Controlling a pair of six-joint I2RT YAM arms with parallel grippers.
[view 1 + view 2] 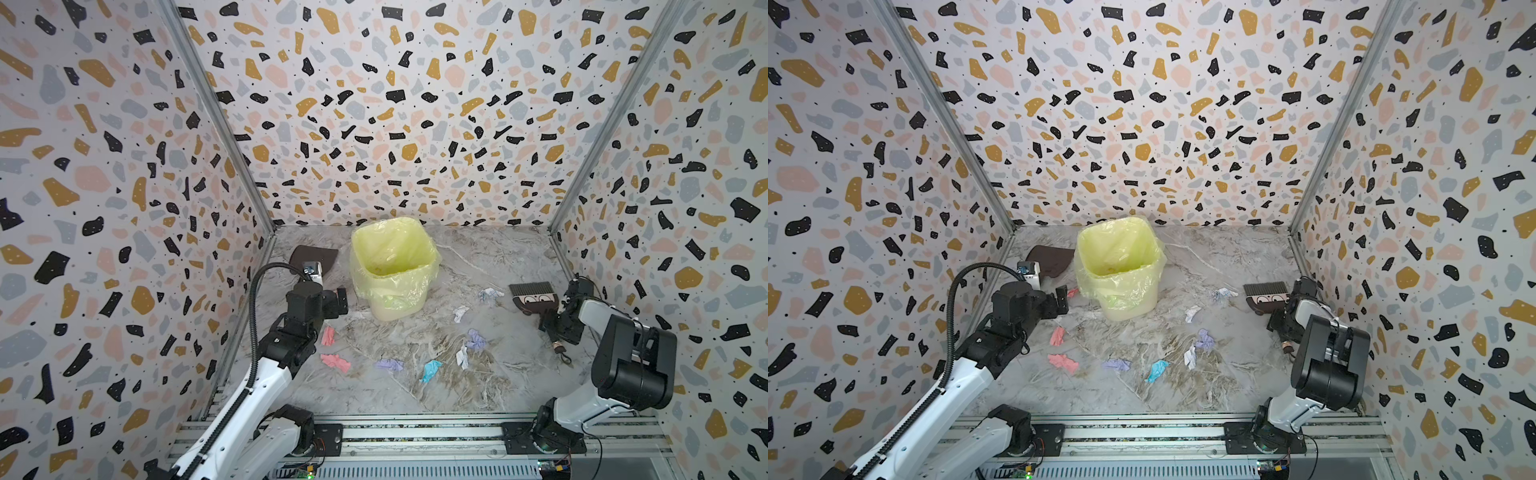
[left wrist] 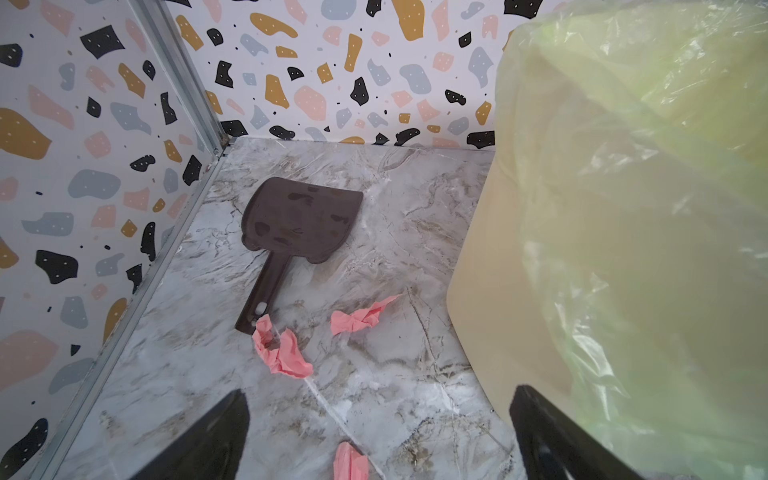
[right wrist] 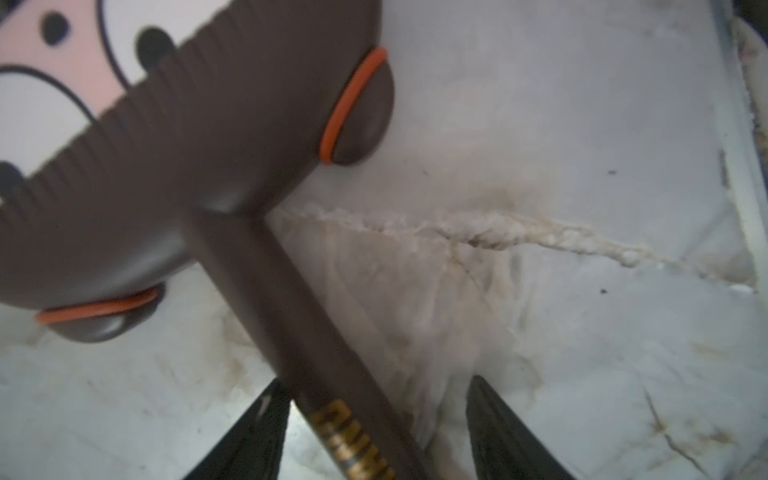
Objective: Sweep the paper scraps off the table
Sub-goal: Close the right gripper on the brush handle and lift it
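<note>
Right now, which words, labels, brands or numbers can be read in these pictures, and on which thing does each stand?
Gold lettering on the brush handle: blurred and cut off, not readable.
Cartoon face on the brush head: eyes only, no words.
Dustpan, yellow bin liner: no text visible.

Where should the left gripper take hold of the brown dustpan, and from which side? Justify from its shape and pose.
I'd grip the dustpan by its narrow straight handle, coming from above with jaws across it. The pan lies flat on the table, too wide to pinch; the handle points toward the open left gripper.
</note>
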